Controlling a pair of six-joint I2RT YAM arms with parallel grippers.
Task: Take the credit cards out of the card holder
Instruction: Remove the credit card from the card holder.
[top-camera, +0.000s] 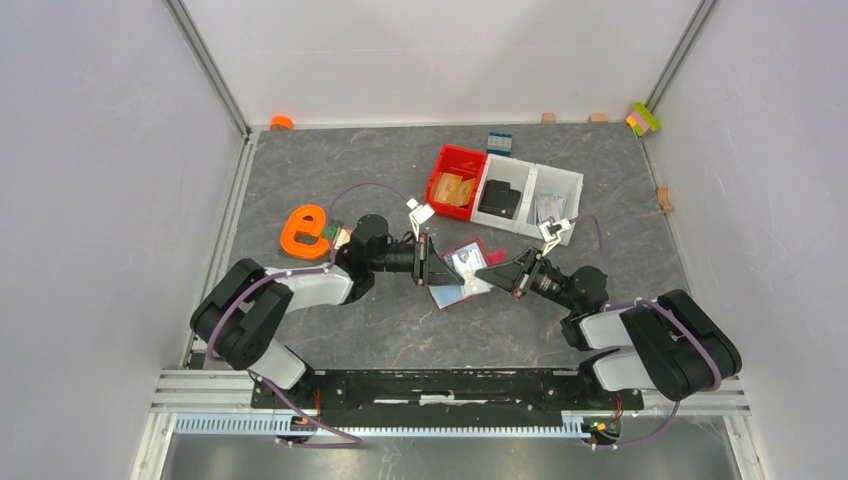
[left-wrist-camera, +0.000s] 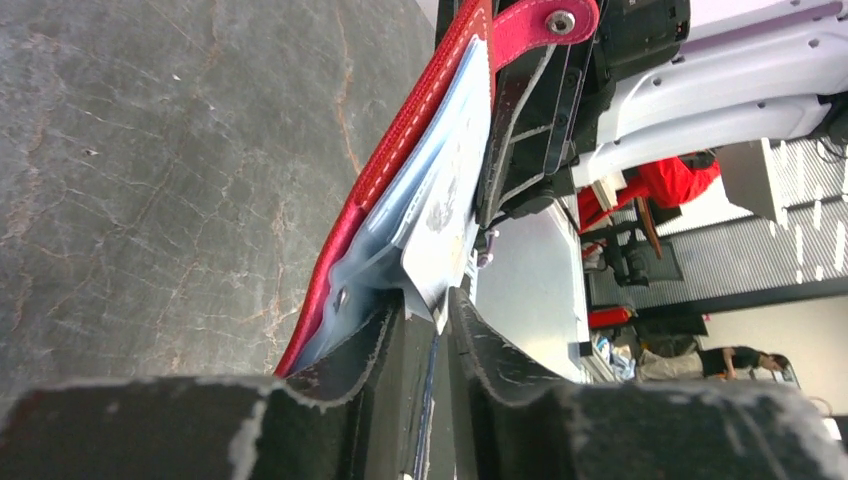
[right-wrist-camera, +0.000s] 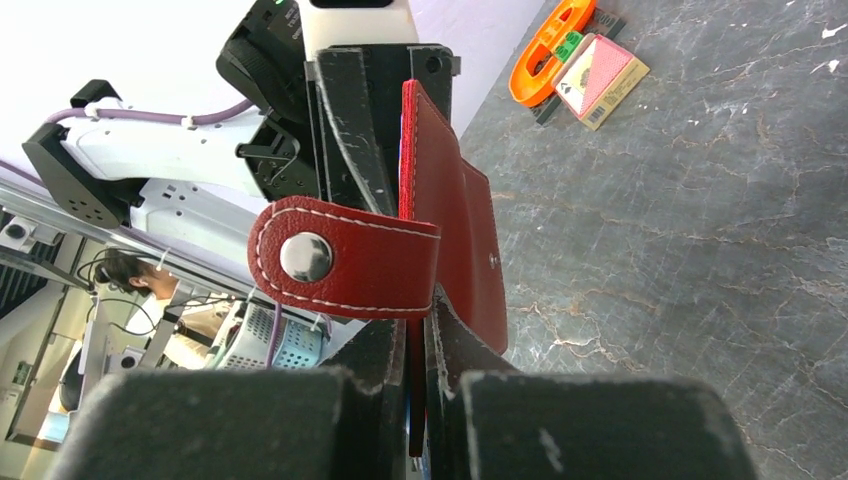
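Where the right gripper (right-wrist-camera: 420, 322) pinches tight on one edge of the card holder (right-wrist-camera: 455, 220), the snap strap hangs across its fingers. Left gripper (left-wrist-camera: 428, 305) stands narrowly parted, with a corner of the light blue credit cards (left-wrist-camera: 440, 190) in the gap; cards sit in the holder's pocket, pad contact unclear. Holder spans between both arms over the mid-table (top-camera: 400, 330), on the near side of the red bin (top-camera: 455, 175).

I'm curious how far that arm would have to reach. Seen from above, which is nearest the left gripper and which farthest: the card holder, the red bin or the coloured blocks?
1. card holder, right at the left gripper.
2. red bin, behind it, mid-table.
3. coloured blocks, far right corner.
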